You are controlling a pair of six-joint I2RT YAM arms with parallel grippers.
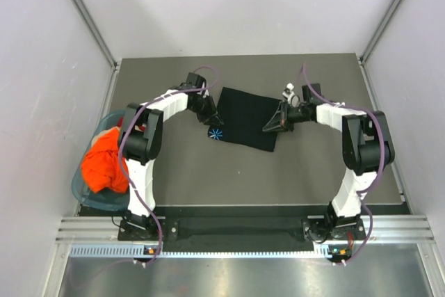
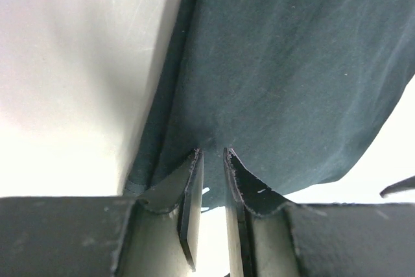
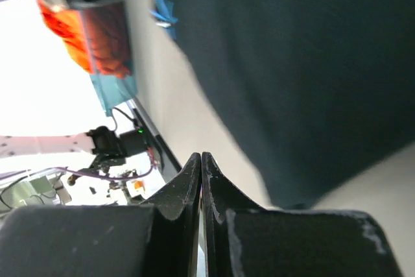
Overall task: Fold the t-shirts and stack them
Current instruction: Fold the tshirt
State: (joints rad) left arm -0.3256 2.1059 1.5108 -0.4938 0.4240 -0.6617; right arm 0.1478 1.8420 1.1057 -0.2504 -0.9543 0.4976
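Note:
The black t-shirt (image 1: 243, 119) lies folded in a rough rectangle at the middle of the table, its blue-white starburst mark (image 1: 216, 133) at the near left corner. My left gripper (image 1: 208, 113) is at the shirt's left edge. In the left wrist view its fingertips (image 2: 194, 160) stand a little apart with dark cloth (image 2: 292, 63) lying flat beneath them. My right gripper (image 1: 270, 128) sits at the shirt's right edge, shut with nothing between its fingers (image 3: 201, 157); the black cloth (image 3: 298, 69) lies beside them. The orange t-shirt (image 1: 104, 161) is bunched in the basket.
A teal plastic basket (image 1: 87, 196) stands at the table's left edge beside the left arm's base. Grey walls close in the table at the back and on both sides. A metal rail (image 1: 229, 231) runs along the near edge.

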